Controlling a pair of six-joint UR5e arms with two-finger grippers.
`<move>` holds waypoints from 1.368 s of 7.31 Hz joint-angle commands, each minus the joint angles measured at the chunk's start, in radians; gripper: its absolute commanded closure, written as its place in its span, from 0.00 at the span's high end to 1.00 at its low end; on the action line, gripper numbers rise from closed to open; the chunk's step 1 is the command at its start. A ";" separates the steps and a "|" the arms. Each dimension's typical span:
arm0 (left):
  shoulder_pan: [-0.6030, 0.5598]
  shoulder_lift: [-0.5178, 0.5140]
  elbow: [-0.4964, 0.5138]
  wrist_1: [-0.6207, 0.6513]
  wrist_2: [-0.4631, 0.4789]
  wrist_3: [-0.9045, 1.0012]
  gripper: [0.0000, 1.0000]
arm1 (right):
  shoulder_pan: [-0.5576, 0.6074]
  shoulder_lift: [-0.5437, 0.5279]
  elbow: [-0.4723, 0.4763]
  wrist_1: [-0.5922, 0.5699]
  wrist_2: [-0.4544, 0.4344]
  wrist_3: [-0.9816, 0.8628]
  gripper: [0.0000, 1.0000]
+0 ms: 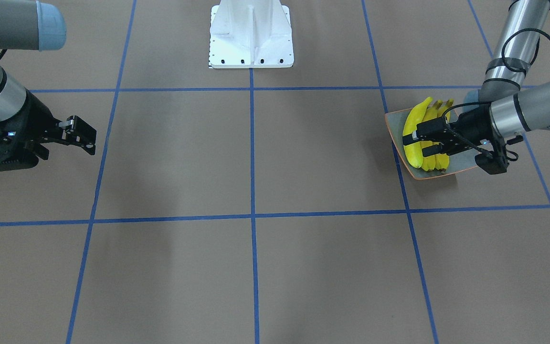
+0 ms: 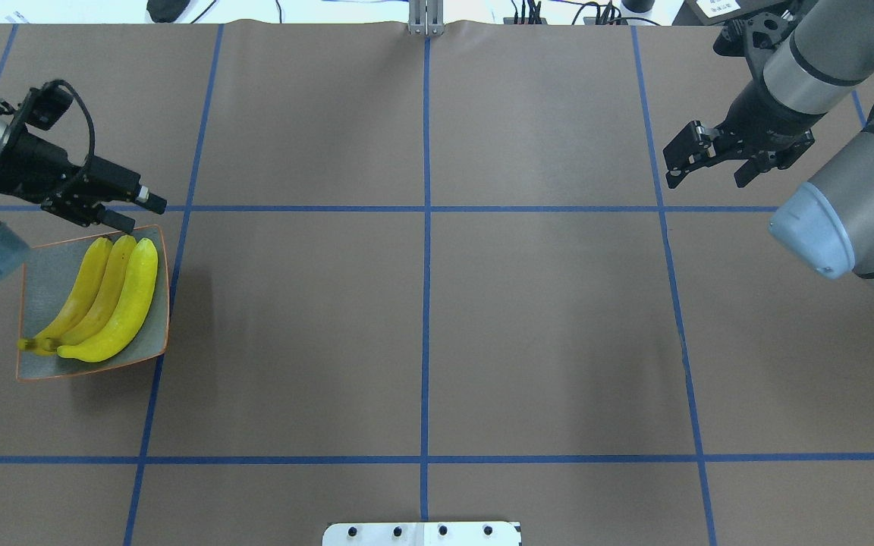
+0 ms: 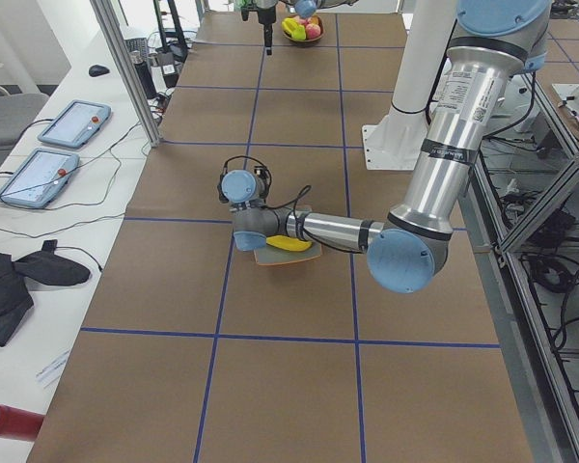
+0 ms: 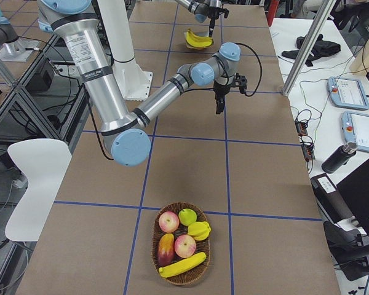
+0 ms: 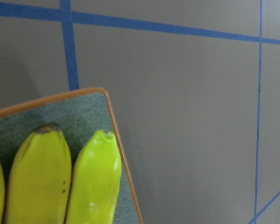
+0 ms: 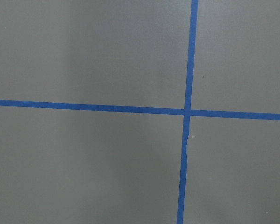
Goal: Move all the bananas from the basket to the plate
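Nearest, at the right end, one long yellow banana lies in the round wicker basket. It is probably light, soft and bruisable, so pinch it mid-length. Farther, the right gripper hangs empty, jaws spread. Farthest left, three bananas lie on the square grey-blue plate, with the left gripper over its edge, jaws apart.

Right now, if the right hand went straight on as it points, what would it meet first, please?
The right hand points straight down; its wrist view shows only the brown table cover and a blue tape crossing, so it would probably touch that cover first.
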 commanded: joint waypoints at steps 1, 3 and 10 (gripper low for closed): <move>-0.043 -0.056 -0.037 -0.002 0.117 -0.144 1.00 | 0.010 -0.001 0.001 0.000 -0.001 -0.002 1.00; -0.051 -0.034 -0.075 -0.005 0.333 -0.146 1.00 | 0.036 -0.010 -0.004 0.000 -0.055 -0.005 1.00; -0.100 0.092 -0.211 0.390 0.683 0.455 1.00 | 0.338 -0.292 -0.074 -0.002 -0.158 -0.623 1.00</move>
